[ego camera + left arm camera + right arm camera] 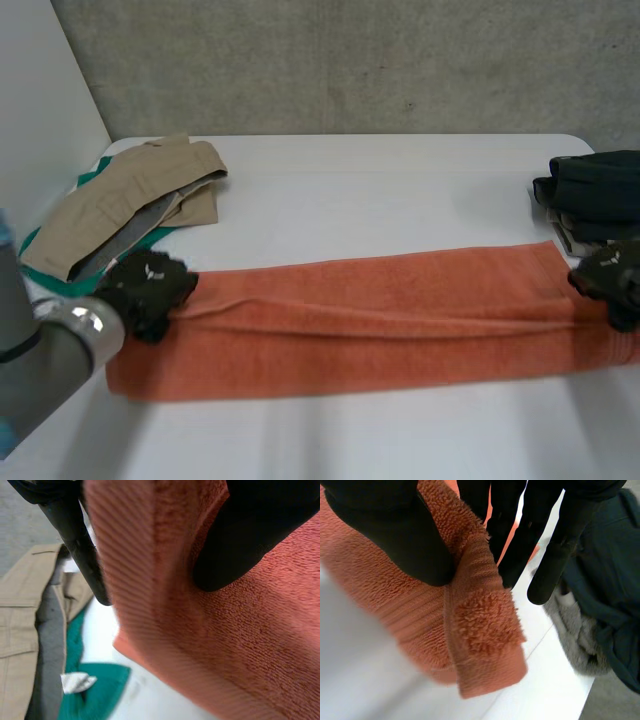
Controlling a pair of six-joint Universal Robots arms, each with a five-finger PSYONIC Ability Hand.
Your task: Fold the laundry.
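Towel [380, 320]: orange, a long folded strip across the white worktop [400, 190], its held edge raised, stretched between both hands.
Left hand [148, 285]: clamped on the towel's left end, thumb and fingers pinching the edge.
Right hand [612, 278]: clamped on the right end, cloth pinched between thumb and fingers.
Beige garments [130, 195]: piled far left.
Dark garments [595, 190]: piled far right, near the right hand.

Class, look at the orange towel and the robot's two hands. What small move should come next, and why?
Probably finish the lengthwise fold with both hands together, lay the held edge down and let go. The orange towel lies stretched long and narrow across the table. The left hand pinches its left end and the right hand pinches its right end, with the lengthwise fold still to be laid down.
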